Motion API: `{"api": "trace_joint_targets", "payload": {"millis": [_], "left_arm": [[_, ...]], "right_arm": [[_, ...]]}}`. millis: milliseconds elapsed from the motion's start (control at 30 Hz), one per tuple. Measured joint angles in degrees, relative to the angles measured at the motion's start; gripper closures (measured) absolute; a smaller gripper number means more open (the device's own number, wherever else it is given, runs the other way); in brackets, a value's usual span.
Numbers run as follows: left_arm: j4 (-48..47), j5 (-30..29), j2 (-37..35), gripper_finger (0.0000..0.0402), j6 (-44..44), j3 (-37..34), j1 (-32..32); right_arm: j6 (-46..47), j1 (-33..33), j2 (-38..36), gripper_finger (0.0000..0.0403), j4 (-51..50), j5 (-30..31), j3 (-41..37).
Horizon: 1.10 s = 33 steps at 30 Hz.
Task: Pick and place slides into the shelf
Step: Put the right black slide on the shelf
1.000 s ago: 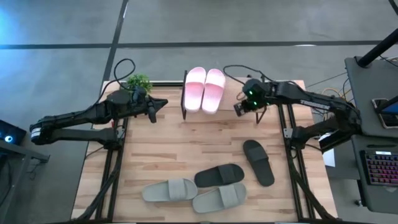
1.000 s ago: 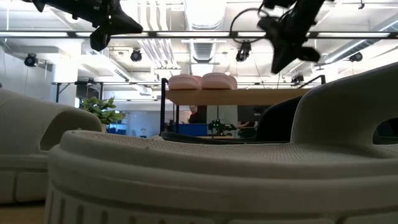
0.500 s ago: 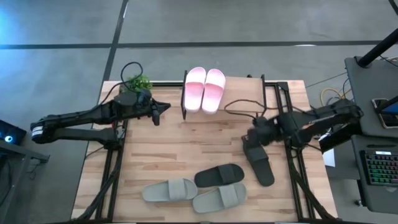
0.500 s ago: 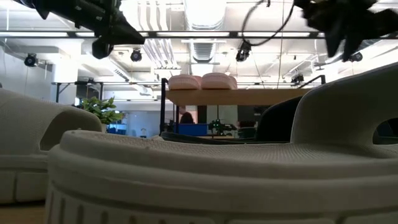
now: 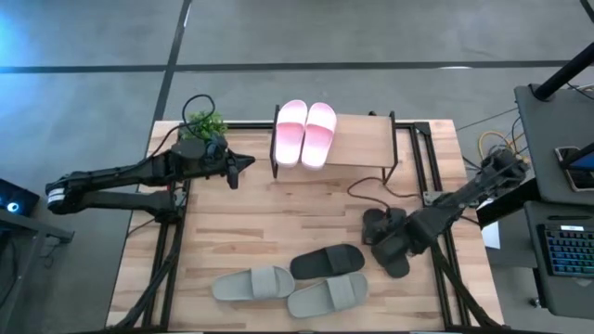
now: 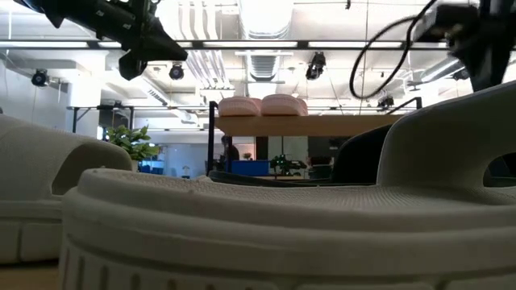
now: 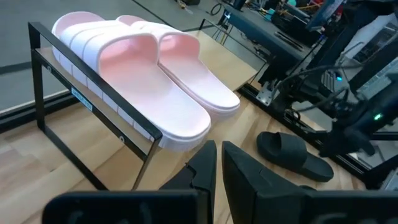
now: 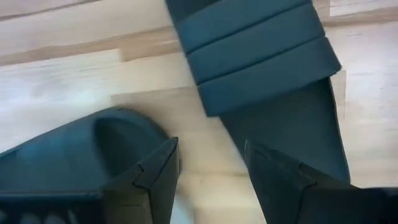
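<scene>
Two pale pink slides [image 5: 304, 133] lie side by side on the left half of the shelf [image 5: 360, 145], soles on its plank. One black slide [image 5: 386, 243] lies on the table at the near right, and a second black slide [image 5: 327, 262] lies beside it. The grey-green pair [image 5: 290, 289] rests at the near edge. My right gripper [image 8: 211, 168] hangs open low near the first black slide, its fingers over the bare wood between the two black slides; I see no contact. My left gripper [image 5: 245, 163] hovers shut left of the shelf.
A small potted plant [image 5: 206, 122] stands at the far left corner of the table. The shelf's right half [image 5: 364, 139] is bare plank. A desk with a keyboard [image 5: 568, 250] stands past the table's right edge. Cables [image 5: 371, 190] trail from my right arm.
My right gripper has swung from beside the shelf's right end toward the table's near right and down, stopping low near the black slide. The slides lie where they were.
</scene>
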Motion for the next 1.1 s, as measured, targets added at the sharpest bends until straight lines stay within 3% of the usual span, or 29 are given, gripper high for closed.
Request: {"api": "trace_joint_targets", "payload": {"millis": [200,367,767,900,1100], "left_arm": [[-0.1,1.6,-0.7,0.0391,-0.1,0.1,0.0],[0.1,1.6,-1.3,0.0391,-0.1,0.4,0.0],[-0.1,1.8,-1.4,0.0391,-0.3,0.6,0.0],[-0.1,1.8,-1.4,0.0391,-1.6,0.6,0.0],[-0.1,1.9,-1.4,0.0391,-1.6,0.6,0.0]], "right_arm": [[0.8,0.0,6.8,0.0227,0.4,0.1,0.0],[1.1,-1.5,10.3,0.0231,0.9,4.0,0.0],[0.0,-4.9,12.7,0.0243,2.4,10.3,0.1],[-7.0,-3.2,10.8,0.0250,2.0,10.4,2.3],[-29.1,0.2,8.1,0.0252,-3.9,9.8,9.3]]}}
